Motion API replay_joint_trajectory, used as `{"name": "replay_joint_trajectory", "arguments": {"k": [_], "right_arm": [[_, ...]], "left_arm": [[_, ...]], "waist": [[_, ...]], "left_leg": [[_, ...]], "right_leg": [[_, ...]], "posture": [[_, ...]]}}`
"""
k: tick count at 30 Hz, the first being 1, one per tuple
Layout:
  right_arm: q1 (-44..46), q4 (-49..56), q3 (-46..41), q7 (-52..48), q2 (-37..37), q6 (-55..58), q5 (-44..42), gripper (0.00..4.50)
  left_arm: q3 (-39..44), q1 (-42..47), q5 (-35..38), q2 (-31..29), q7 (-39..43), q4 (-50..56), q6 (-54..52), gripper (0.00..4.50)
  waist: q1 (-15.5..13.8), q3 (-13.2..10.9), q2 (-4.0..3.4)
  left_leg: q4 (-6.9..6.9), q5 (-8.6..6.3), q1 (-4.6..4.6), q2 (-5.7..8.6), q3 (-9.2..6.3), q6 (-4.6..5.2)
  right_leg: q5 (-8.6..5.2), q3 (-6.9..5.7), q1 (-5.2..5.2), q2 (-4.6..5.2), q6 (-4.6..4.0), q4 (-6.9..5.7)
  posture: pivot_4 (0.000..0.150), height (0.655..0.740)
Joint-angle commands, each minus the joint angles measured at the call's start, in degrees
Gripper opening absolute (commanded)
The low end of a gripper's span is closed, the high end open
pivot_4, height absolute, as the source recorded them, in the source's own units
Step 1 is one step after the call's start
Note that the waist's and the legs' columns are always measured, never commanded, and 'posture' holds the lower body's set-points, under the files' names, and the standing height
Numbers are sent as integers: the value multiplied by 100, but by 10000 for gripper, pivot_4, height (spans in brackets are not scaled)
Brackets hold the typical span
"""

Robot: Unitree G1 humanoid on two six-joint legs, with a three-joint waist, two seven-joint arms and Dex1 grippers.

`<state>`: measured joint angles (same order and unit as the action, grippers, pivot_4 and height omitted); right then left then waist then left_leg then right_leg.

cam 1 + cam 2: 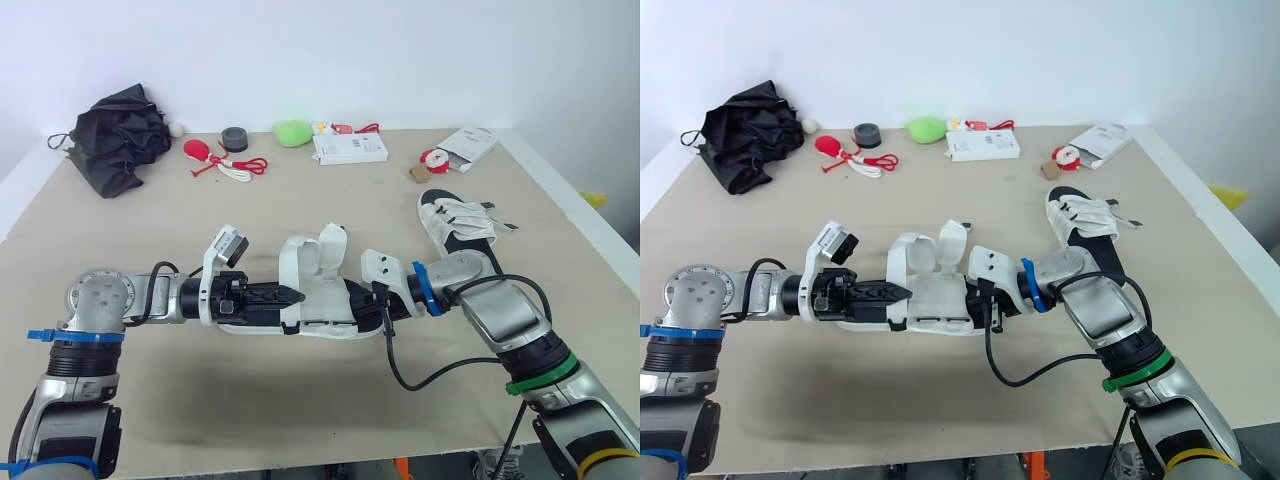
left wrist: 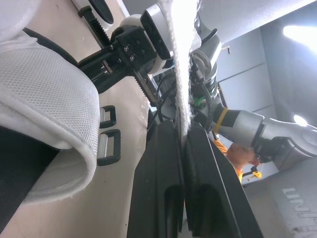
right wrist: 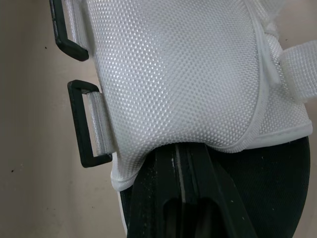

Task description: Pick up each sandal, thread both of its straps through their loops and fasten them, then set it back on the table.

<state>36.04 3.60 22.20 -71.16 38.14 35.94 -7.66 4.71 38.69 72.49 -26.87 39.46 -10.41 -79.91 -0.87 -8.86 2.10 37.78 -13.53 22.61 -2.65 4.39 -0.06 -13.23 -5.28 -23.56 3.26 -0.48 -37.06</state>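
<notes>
Plenty of bare table (image 1: 300, 410) around left gripper (image 2: 183, 134), clamped on sandal (image 1: 325, 300) strap (image 2: 181, 59); right gripper (image 3: 181, 153) opposite, closed, tips hidden under mesh flap (image 3: 188, 74). Second sandal (image 1: 455, 225) just beyond.

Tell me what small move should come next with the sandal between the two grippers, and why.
Probably the left gripper, shut on a white strap, should carry the strap's end toward the black loops, which are both empty. The right gripper sits closed under the mesh flap, steadying the sandal.
</notes>
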Motion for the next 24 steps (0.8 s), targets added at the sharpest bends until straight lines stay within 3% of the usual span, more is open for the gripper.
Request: {"name": "replay_joint_trajectory", "arguments": {"k": [1,7,19,24], "right_arm": [[-218,-192,379,101,-107,85,191,0],[-247,-179,372,147,-139,86,182,0],[-269,-138,355,153,-131,124,163,0],[-278,-124,353,167,-147,146,157,0]], "left_arm": [[-280,660,-868,469,93,-699,721,811],[-445,918,-1589,632,521,-1186,1114,811],[110,949,-1230,501,757,-1201,-534,811],[-178,555,-1503,368,872,-785,-628,811]], "waist": [[22,1,27],[111,-2,8],[110,-4,7],[112,-4,6]], "left_leg": [[1,1,-11,-2,1,-2],[-27,-3,-31,-9,19,-9],[-26,-9,-28,-19,11,-23],[-27,-10,-28,-20,11,-26]], "right_leg": [[1,-3,12,-2,0,1],[-2,32,8,-5,-7,1],[-13,17,7,-10,-14,0],[-15,19,8,-6,-11,0]], "posture": [[1500,7400],[1500,7400],[1500,7400],[1500,7400]]}}
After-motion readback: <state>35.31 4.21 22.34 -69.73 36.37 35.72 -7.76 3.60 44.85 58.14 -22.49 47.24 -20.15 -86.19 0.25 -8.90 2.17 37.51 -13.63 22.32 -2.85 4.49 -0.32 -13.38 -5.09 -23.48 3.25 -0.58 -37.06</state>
